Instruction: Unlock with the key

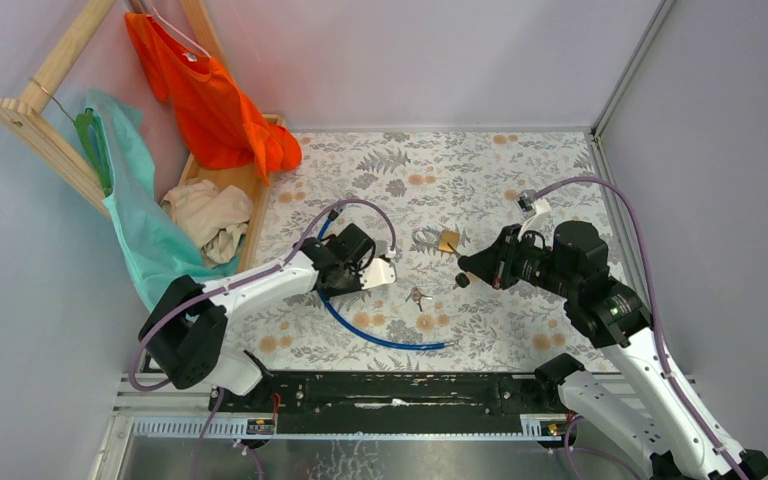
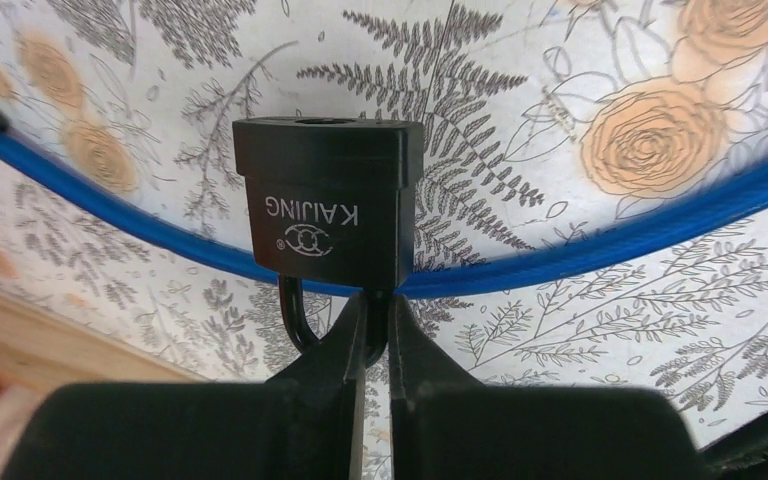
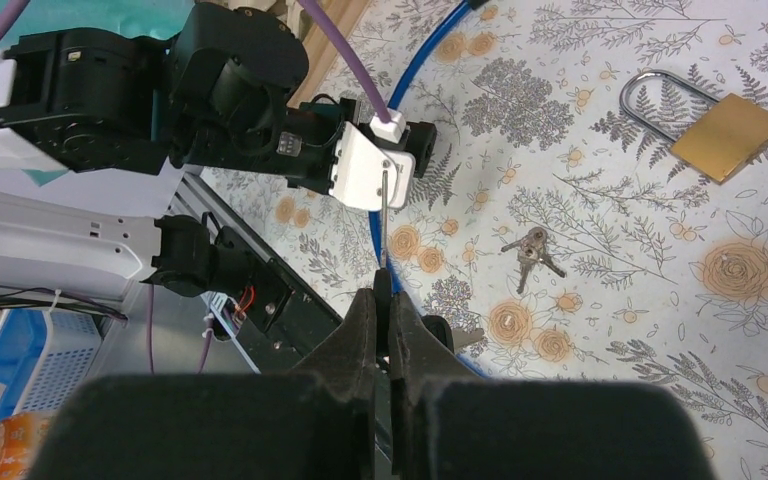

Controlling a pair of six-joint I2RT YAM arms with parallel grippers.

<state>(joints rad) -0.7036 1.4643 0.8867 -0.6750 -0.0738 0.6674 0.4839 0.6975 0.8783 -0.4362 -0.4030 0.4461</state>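
My left gripper (image 2: 378,318) is shut on the shackle of a black padlock (image 2: 325,205) marked KAIJING and holds it above the floral mat, body away from me. A blue cable (image 2: 600,250) runs beneath the padlock. My right gripper (image 3: 384,300) is shut on the black head of the key (image 3: 383,285); its thin silver blade points up towards the black padlock (image 3: 422,150), still a gap away. A second black-headed key (image 3: 435,330) hangs beside my fingers. In the top view the left gripper (image 1: 382,272) and right gripper (image 1: 463,268) face each other.
A brass padlock (image 3: 730,135) lies on the mat beyond the right gripper, also in the top view (image 1: 448,240). Small all-silver keys (image 3: 530,250) lie between the grippers. A wooden rack with clothes (image 1: 210,110) stands at the back left.
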